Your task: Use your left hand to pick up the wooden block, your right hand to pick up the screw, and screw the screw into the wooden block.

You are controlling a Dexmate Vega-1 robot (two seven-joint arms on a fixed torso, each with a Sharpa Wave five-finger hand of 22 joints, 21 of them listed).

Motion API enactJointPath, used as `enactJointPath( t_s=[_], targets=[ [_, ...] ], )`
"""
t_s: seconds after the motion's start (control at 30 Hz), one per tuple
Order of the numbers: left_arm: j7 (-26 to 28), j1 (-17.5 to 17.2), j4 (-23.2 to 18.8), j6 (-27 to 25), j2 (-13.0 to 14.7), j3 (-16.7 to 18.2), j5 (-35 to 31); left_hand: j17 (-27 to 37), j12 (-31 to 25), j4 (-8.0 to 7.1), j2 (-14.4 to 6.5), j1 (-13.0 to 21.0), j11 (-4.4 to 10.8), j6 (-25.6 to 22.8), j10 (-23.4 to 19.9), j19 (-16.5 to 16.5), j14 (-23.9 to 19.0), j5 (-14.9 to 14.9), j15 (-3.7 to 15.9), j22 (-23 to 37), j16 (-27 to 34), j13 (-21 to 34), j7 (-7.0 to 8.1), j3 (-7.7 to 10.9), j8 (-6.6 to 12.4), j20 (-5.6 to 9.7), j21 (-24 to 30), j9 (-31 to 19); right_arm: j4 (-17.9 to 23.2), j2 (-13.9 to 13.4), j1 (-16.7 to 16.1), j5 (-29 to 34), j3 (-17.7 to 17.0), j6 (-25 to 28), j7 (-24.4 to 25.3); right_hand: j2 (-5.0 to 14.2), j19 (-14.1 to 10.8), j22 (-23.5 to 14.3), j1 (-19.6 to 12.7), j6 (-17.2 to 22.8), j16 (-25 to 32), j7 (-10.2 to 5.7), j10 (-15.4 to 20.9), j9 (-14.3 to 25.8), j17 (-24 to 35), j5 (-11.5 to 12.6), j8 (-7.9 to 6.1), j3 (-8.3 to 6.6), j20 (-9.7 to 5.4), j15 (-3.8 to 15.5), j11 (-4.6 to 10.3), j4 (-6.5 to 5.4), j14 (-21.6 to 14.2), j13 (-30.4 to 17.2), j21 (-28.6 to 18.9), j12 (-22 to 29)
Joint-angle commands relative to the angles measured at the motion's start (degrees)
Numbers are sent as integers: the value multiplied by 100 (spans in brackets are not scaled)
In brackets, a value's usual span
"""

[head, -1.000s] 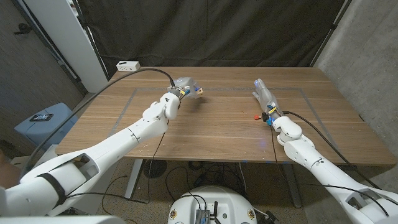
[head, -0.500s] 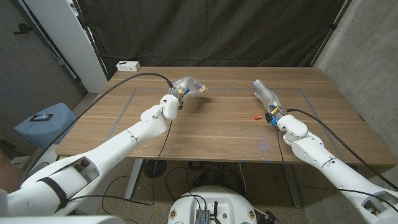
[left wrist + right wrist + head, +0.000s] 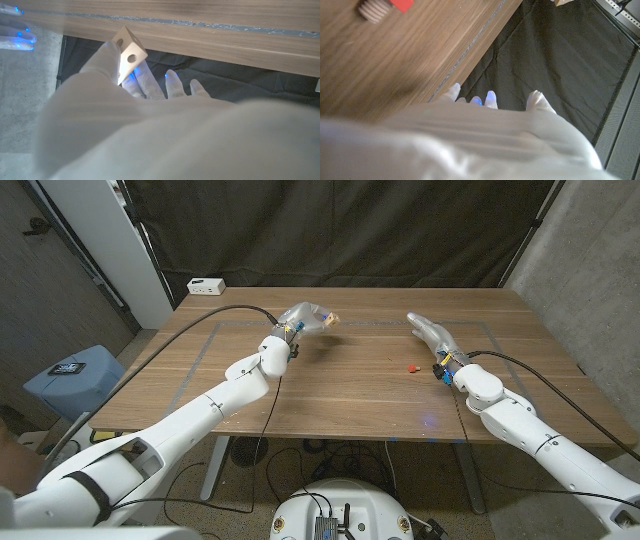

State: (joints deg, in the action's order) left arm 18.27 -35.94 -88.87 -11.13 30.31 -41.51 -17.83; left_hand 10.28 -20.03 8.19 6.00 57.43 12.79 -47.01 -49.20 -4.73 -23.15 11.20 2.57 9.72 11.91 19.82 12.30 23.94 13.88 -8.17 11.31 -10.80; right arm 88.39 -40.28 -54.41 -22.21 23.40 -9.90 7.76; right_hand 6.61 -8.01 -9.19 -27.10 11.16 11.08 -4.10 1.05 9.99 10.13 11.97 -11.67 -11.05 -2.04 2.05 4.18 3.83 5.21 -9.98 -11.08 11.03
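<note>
Two white robot arms reach over the brown wooden counter (image 3: 340,380) from its near edge. With the small red-headed screw (image 3: 411,367) as landmark: it lies on the counter toward the right side, on its own, touching neither hand. In the right wrist view the screw (image 3: 382,7) shows a pale ribbed shank beside its red head, lying on the wood grain.

Just beside the screw, on its right and a little farther back, is the right hand (image 3: 432,333), raised above the counter with its fingers (image 3: 490,98) apart and holding nothing.

Well to the left of the screw, past the counter's middle, the left hand (image 3: 300,317) is lifted off the wood and grips the small pale wooden block (image 3: 329,321). The left wrist view shows the block (image 3: 128,51) pinched between the thumb and the other fingers (image 3: 145,84), a round hole in its facing side.

Far from the screw, at the counter's back left corner, sits a small white box (image 3: 206,285). A black curtain (image 3: 340,230) hangs behind the counter.
</note>
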Motion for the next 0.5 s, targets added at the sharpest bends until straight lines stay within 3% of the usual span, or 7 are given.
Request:
enactJointPath(
  t_s=[0.03, 0.4, 0.43, 0.5],
  targets=[
    [244, -164, 215, 636, -110, 152, 464, 19, 11, -14, -75, 26, -4, -49, -45, 0, -70, -26, 600, 23, 36, 20, 8, -8, -2, 11, -14, -17, 216, -287, -267, 390, -100, -191, 153, -6, -93, -18, -198, 116, 20, 1, 86, 35, -2, -7, -30, -82, -146, 62, -4, 151, -73, -22, 14, 22],
    [240, -178, 532, 1124, -267, 274, 908, 26, 31, -35, -107, -10, -5, 4, -44, -4, -91, -36, 623, 27, 37, 33, 7, -38, -46, 39, -15, -16, 578, -852, -365, 829, -131, 119, -22, -130, -171, -16, -432, 227, 4, -16, 96, 45, -2, 9, -37, -160, -133, 63, -38, 390, -107, -28, 19, 1],
    [235, -174, 552, 1129, -288, 279, 938, 27, 34, -36, -110, -12, -5, -3, -43, -7, -96, -37, 625, 27, 39, 34, 6, -41, -46, 47, -14, -16, 613, -906, -364, 886, -128, 153, -37, -171, -176, -16, -495, 237, -2, -35, 96, 51, -1, 10, -36, -177, -133, 63, -117, 448, -109, -31, 25, -3],
    [201, -161, 627, 1207, -332, 293, 1037, 28, 38, -37, -114, -15, -4, -7, -41, -1, -98, -38, 624, 28, 38, 36, 6, -46, -48, 64, -17, -17, 662, -1000, -354, 985, -121, 206, -77, -202, -190, -16, -540, 254, -6, -61, 95, 56, -1, 9, -39, -189, -126, 67, -141, 487, -109, -33, 26, -6]
  ],
)
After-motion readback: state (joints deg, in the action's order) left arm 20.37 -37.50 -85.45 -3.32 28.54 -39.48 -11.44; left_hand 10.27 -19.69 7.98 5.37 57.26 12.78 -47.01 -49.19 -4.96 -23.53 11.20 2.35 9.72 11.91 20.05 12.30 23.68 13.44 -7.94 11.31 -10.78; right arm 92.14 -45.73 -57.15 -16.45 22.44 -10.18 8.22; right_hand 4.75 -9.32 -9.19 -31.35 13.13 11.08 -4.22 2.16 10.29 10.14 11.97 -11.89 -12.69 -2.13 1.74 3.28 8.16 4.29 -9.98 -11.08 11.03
